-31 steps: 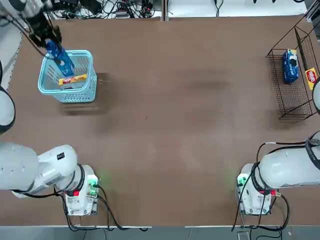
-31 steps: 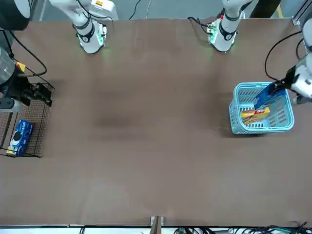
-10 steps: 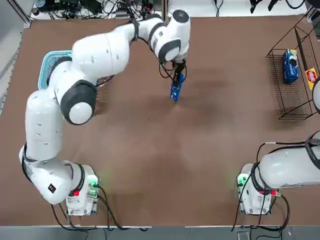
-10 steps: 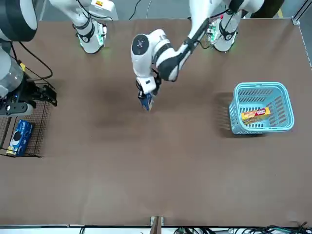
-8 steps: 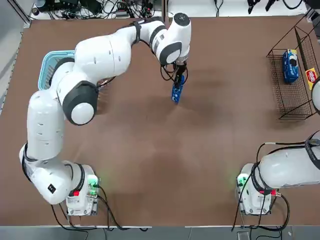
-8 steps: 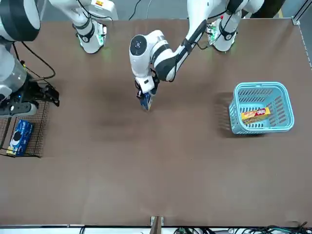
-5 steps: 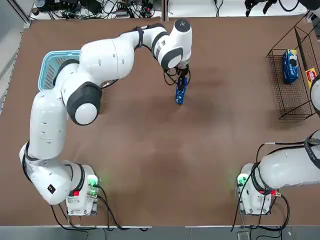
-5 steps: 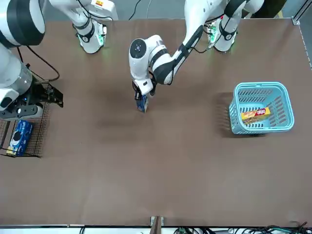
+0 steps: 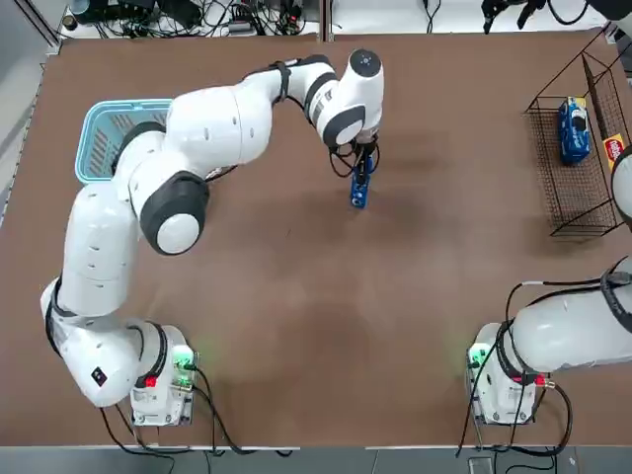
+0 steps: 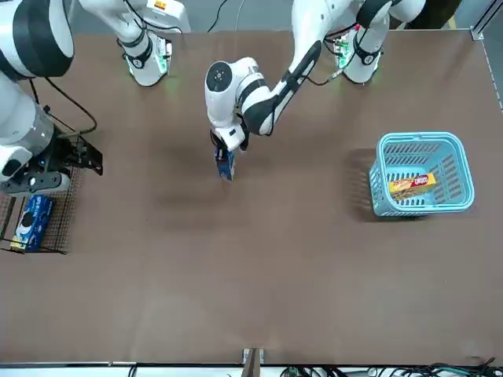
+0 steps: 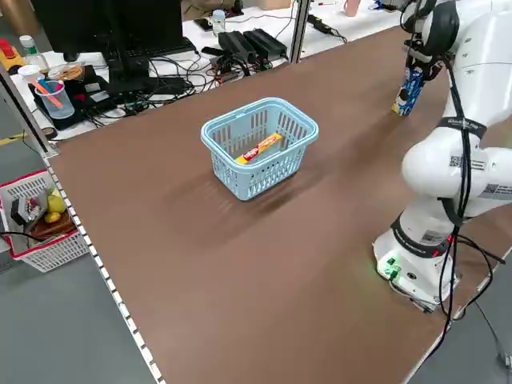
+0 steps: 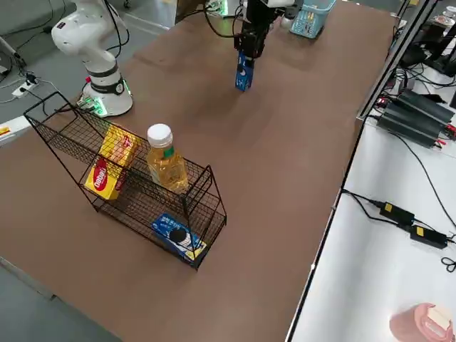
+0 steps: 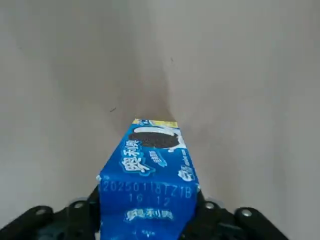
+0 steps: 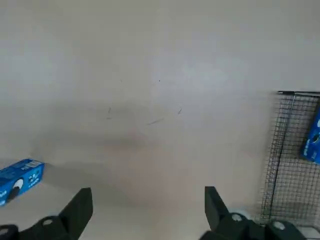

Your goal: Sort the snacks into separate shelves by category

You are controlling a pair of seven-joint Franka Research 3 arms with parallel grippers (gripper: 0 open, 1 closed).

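The left gripper [image 13: 149, 200], above the far-middle part of the table [image 10: 236, 275], is opening to release a blue cookie packet [image 13: 150, 170], which is upright below it, one end down; whether that end touches the tabletop cannot be told. The packet has just crossed from the light blue basket [image 11: 264, 180] on the robot's left, leaving one yellow box [image 11: 258, 149] inside. The right gripper [image 14: 149, 200], near the wire rack at the robot's right, stands wide apart with nothing between its fingers, and has barely moved sideways.

The move brings the snack closer to its shelf but does not yet sort it. In the black wire rack [image 12: 135, 203], a matching blue packet [image 12: 178, 236] lies in one end section, a bottle [image 12: 167, 167] stands in the middle and yellow packaging [image 12: 112, 160] sits toward the other end. The upright packet likely belongs with its blue match, and the two arms may be lining up for a handover by way of the table; a loose pickup could drop or twist it.

Leaving the packet out of account, the brown tabletop lies bare between basket and rack. Beyond it, a monitor [image 11: 120, 32] and tangled cables share a white desk, a pink cup [image 12: 420, 328] stands on a white surface, and a red-edged basket [image 11: 52, 256] holding fruit sits off to one side.
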